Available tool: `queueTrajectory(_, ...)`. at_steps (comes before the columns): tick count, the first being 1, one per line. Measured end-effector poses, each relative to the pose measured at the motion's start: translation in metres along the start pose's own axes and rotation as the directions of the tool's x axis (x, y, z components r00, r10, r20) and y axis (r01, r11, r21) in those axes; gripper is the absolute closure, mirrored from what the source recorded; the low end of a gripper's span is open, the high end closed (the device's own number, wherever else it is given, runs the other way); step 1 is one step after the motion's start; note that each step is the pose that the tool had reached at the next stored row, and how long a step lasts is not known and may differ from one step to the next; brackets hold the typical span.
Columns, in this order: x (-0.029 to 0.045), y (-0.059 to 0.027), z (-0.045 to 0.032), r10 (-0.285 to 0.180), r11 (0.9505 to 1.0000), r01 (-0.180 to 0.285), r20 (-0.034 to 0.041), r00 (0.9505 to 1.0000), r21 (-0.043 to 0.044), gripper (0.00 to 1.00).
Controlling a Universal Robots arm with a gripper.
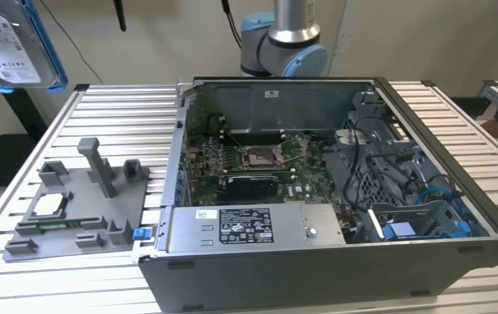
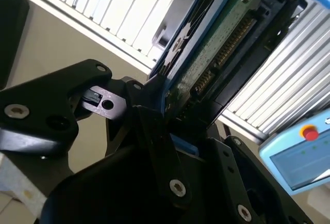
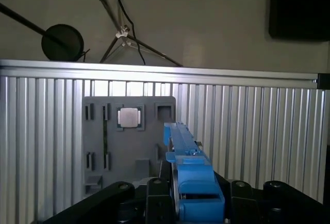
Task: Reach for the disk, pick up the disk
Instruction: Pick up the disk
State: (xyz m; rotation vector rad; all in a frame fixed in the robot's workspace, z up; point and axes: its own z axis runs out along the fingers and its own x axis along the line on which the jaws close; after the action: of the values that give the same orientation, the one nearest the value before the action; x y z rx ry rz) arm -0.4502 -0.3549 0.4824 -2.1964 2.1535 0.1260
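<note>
Up at ten o'clock above the table (image 1: 100,104), clamped edgewise in the tightly closed gripper (image 2: 180,110): disk (image 1: 8,49), hanging clear. Pick-up seemingly complete; firm hold called for.

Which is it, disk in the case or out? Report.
Out. In the exterior view the disk hangs up at the left, well clear of the case; in the first wrist view the gripper clamps it.

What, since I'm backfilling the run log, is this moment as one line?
phase: pick up | disk: gripped, held clear of table | jaws: shut on disk | grey fixture: on table | computer case: open
</note>
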Motion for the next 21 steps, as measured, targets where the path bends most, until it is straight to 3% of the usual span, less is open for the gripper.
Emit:
queueTrajectory(10,0.0004,-0.0249,-0.0004,0.000,1.0000,0.000,0.0000,1.0000,0.0000,1.00)
queueTrajectory(21,0.0011,-0.0592,-0.0008,0.000,1.0000,0.000,0.0000,1.0000,0.0001,1.00)
